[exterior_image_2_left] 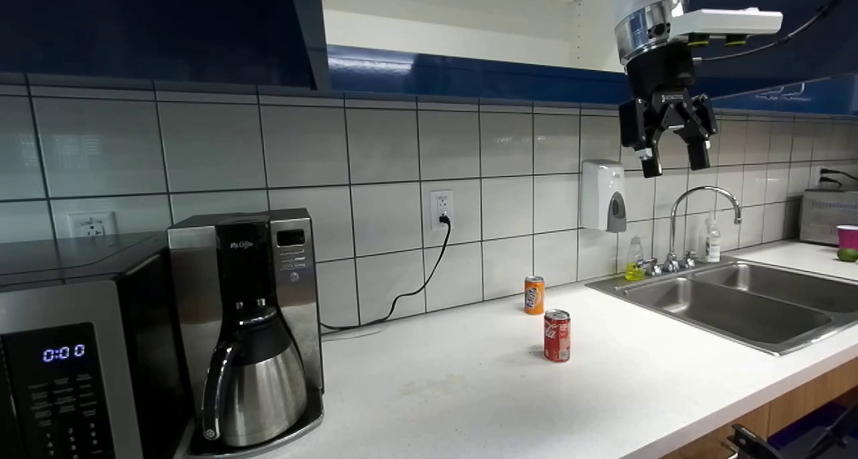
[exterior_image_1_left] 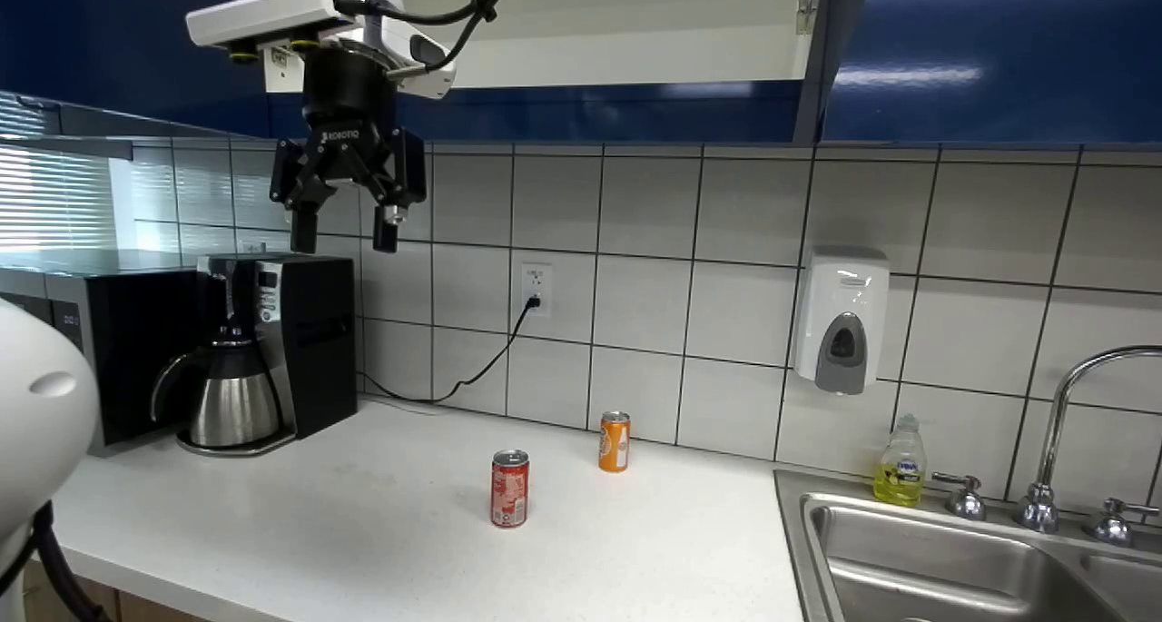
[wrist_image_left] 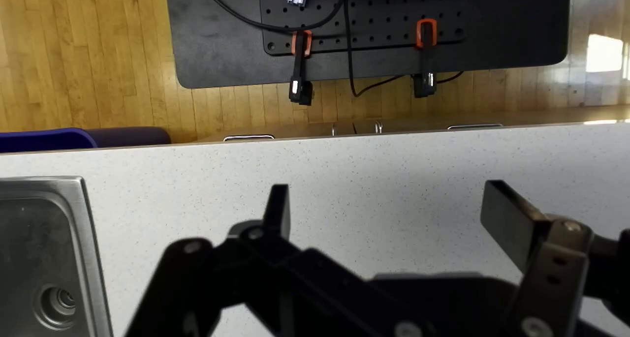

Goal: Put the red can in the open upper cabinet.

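Plainly, you haven't grasped the red can (exterior_image_1_left: 509, 488) yet: both exterior views show it upright on the surface (exterior_image_1_left: 363, 540), near but apart from the orange can (exterior_image_1_left: 614, 441). It doesn't show in the wrist view, so judge your line from outside. Bring the fingers (exterior_image_1_left: 304, 229) directly over it before descending, then lower slowly with one on each side and close around its middle, keeping it upright for the open upper cabinet (exterior_image_1_left: 626, 41). Give the orange can room so you don't tip it. As for pose, your arm (exterior_image_2_left: 649, 30) holds the fingers pointing down, spread wide with nothing between them, high above the surface and well apart from the red can.
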Action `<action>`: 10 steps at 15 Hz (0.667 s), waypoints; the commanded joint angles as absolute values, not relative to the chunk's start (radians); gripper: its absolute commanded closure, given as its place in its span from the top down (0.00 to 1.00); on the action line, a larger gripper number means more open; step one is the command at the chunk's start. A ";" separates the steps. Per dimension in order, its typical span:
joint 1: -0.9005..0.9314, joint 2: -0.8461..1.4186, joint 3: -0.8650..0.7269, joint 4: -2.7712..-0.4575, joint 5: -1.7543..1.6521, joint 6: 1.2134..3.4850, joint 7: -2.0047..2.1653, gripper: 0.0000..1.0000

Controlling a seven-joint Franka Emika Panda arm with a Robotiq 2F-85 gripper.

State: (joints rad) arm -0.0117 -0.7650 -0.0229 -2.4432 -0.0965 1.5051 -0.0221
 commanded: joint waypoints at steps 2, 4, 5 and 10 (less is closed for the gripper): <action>-0.013 -0.761 -0.024 -2.439 -0.099 1.513 -0.022 1.00; -0.014 -0.759 -0.024 -2.440 -0.102 1.522 -0.020 1.00; -0.013 -0.755 -0.024 -2.439 -0.104 1.521 -0.024 1.00; -0.015 -0.729 -0.026 -2.465 -0.112 1.550 -0.026 1.00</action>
State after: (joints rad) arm -0.0117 -0.7511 -0.0240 -2.4509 -0.0967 1.5225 -0.0221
